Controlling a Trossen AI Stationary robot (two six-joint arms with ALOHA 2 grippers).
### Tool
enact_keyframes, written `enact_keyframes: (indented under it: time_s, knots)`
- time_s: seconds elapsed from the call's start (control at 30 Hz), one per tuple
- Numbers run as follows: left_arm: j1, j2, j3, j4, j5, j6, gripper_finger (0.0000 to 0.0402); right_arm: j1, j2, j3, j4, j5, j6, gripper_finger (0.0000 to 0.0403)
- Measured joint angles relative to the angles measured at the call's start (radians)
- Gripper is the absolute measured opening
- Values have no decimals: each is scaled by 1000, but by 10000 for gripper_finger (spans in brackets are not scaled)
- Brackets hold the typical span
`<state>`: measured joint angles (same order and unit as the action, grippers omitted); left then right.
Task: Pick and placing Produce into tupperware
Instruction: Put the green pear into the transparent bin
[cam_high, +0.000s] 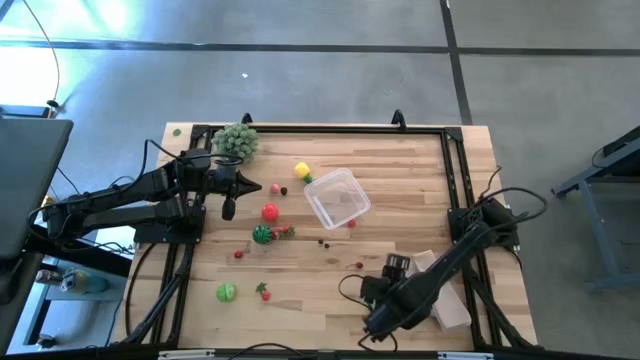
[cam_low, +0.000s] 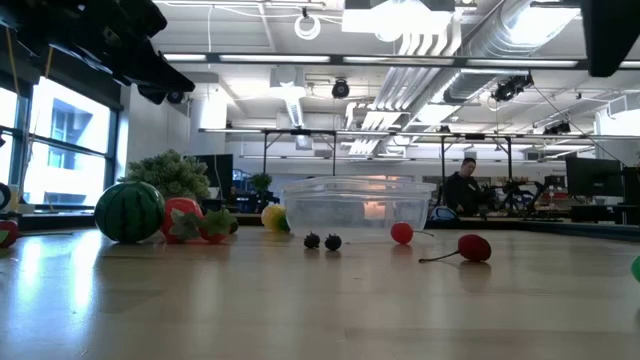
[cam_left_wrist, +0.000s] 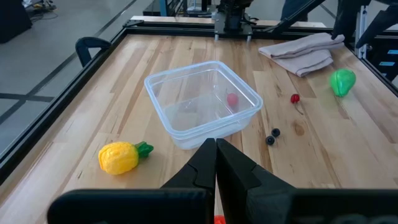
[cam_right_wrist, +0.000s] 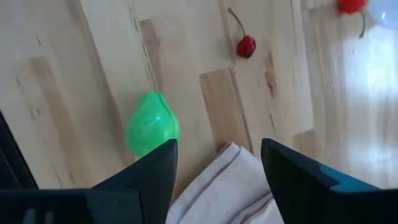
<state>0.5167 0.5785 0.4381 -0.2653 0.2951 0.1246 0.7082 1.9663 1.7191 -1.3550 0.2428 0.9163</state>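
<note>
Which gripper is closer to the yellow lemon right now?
Left. The left gripper is raised over the table, to the left of the yellow lemon; the right gripper is far off, across the tupperware, near the table's front edge.

Grey concrete floor around the wooden table, crossed by dark seam lines. Bright glare patch on the floor beyond the table's far left corner. Low view: open workshop hall, white ceiling with exposed ducts and strip lights. Tall window on the left wall, daylight coming in. Black metal frames and benches farther back. One person in dark clothing by the benches at right. Monitor-like dark screen far right.
</note>
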Motion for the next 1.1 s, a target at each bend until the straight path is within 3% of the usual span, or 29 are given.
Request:
enact_keyframes:
  time_s: [0.47,0.7,0.87,1.1]
  knots:
    - [0,0,0,0,-2,0,1,-40,-3,0,145,-116,-74,225]
    - [0,0,0,0,-2,0,1,-50,-3,-1,142,-123,-89,225]
    - [0,0,0,0,-2,0,1,-36,-4,-142,304,-165,-82,225]
    - [0,0,0,1,-1,0,1,-26,-34,-202,286,-94,-53,225]
